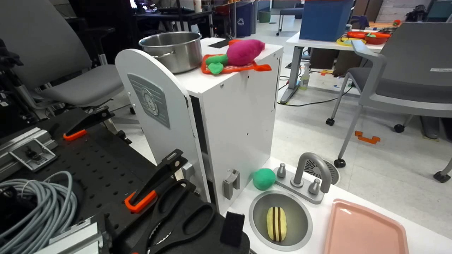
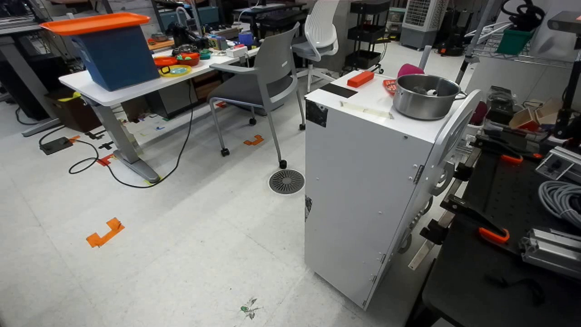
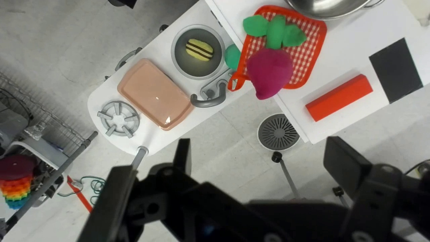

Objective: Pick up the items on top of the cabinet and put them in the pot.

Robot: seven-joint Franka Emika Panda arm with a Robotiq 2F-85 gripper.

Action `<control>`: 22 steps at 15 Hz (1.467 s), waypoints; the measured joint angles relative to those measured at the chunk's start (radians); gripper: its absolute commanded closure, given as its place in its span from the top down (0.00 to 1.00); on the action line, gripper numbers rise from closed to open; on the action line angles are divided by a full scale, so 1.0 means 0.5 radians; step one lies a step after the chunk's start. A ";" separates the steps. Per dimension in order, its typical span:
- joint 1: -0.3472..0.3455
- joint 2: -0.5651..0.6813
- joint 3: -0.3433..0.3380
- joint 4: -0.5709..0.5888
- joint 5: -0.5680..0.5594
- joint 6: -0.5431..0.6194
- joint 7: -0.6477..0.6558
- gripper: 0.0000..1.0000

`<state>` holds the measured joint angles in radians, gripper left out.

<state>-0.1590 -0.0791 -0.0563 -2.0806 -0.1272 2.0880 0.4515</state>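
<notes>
Pot (image 2: 422, 108) holds grey-and-white contents (image 2: 425, 92), basin (image 1: 297, 218) a striped yellow lump (image 1: 277, 224), gripper (image 3: 260, 156) spread wide.

A lab or workshop: a black perforated tabletop (image 1: 113, 158) carries a coil of grey cable (image 1: 56, 206) and silver slotted metal profiles (image 2: 556, 250), black-and-orange clamps (image 1: 159, 177) sit at its edge, and a grey chair on casters (image 1: 409, 60) and a dark blue recycling bin (image 1: 245, 28) stand beyond

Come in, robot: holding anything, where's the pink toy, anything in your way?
Gripper open, holding nothing. Pink toy on red-checked pot holder, atop cabinet. Steel pot close beside; might crowd the reach.
</notes>
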 measured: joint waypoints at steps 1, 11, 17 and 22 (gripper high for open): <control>0.000 0.033 -0.006 0.014 -0.003 0.041 0.030 1.00; 0.013 0.205 -0.026 0.050 -0.005 0.175 0.150 1.00; 0.021 0.218 -0.029 0.015 0.003 0.264 0.149 1.00; 0.027 0.224 -0.029 0.005 0.054 0.248 0.100 1.00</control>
<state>-0.1457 0.0327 -0.0707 -2.0783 -0.1004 2.2121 0.5013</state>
